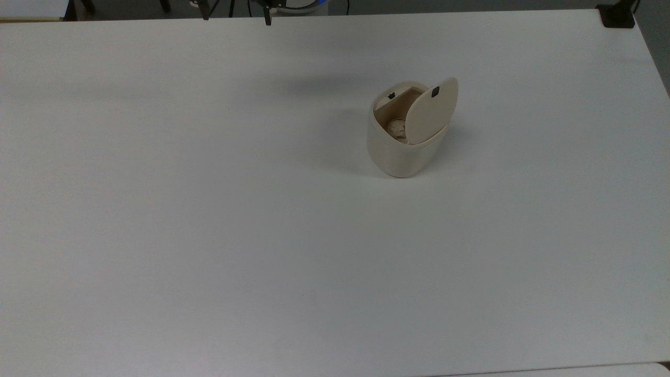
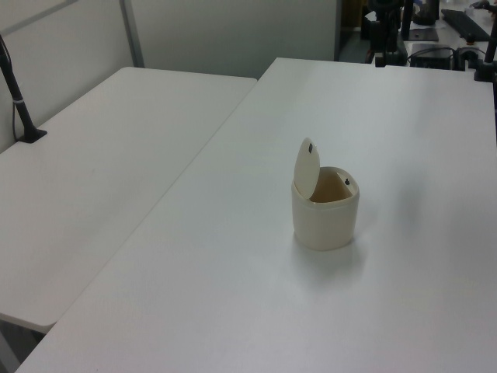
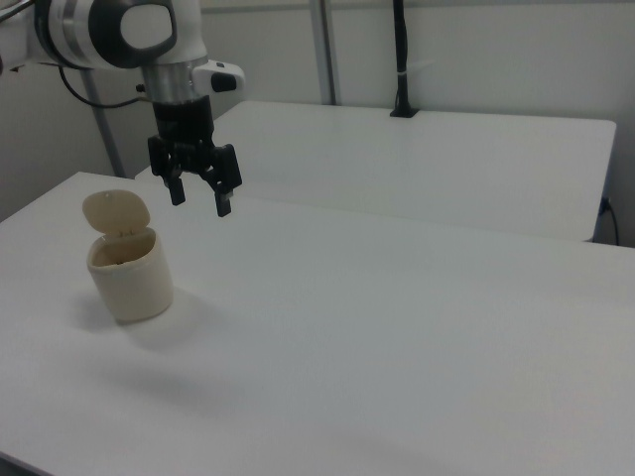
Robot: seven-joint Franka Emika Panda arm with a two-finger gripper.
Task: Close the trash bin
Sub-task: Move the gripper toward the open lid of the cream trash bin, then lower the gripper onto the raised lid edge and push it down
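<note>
The cream trash bin (image 1: 398, 154) stands upright on the white table (image 1: 209, 209), right of centre in the top view. Its flat lid (image 1: 432, 111) is tipped up and open, with a small black mark near its edge. A crumpled ball (image 1: 397, 126) lies inside. In the right view, the bin (image 3: 130, 273) sits at the left with its lid (image 3: 116, 211) raised. My gripper (image 3: 199, 200) hangs open in the air above the table, up and to the right view's right of the bin, touching nothing. Its fingertips (image 1: 267, 18) poke in at the top view's upper edge.
A second white table (image 2: 116, 155) adjoins at the left view's left. A black clamp (image 1: 617, 15) sits on the table corner at the top view's upper right. A black pole (image 3: 401, 59) stands on the far table in the right view.
</note>
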